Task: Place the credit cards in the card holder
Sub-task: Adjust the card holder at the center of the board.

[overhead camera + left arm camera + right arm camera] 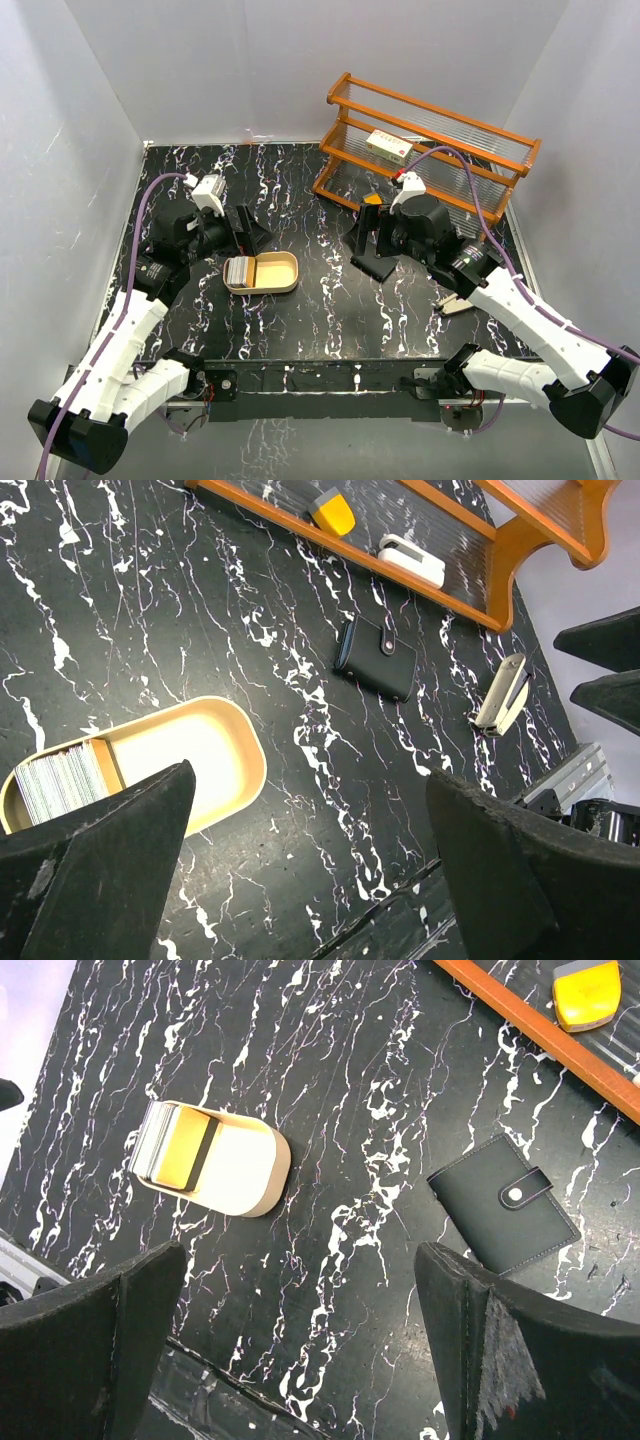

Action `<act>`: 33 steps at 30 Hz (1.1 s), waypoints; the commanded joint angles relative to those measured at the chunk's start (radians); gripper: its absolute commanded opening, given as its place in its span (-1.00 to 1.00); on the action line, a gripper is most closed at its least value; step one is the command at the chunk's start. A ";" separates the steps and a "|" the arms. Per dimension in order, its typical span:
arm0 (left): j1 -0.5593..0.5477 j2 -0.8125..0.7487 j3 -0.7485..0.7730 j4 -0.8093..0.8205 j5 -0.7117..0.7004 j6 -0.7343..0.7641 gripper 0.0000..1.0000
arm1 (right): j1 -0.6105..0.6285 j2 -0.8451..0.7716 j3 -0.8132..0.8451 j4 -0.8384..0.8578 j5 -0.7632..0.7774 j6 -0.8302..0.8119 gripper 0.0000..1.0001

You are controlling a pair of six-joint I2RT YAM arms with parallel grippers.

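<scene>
- Black, white-veined marble-pattern table [330,310]; orange wooden rack [440,110] at far right.
- Left gripper [308,770] and right gripper [300,1250]: fingers spread wide, gripping nothing, above table.
- Tan oval tray [262,1175] left of centre.
- Small black card holder [505,1215]: snapped closed, flat near rack, well apart from tray; hard to separate from right gripper in top view.
- Stack of thin grey credit cards [58,780]: on edge in tray's partitioned end.
- White-and-red box [388,146] on rack shelf; print too small to read.
- Pale stapler-like item [500,692]: clear from left wrist only.

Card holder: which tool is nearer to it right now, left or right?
Right. The right tool hangs almost over the card holder; the left tool is off to its left, by the tan tray.
</scene>
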 commanded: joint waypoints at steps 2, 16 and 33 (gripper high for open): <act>0.007 -0.043 -0.002 0.019 0.001 0.017 0.97 | -0.003 -0.023 0.006 0.051 0.040 -0.007 0.96; 0.007 -0.015 0.002 -0.054 -0.064 0.060 0.97 | -0.002 0.184 -0.006 0.009 0.240 -0.048 0.82; 0.007 -0.064 -0.156 -0.004 -0.045 0.059 0.97 | -0.063 0.504 0.003 0.097 0.363 -0.068 -0.13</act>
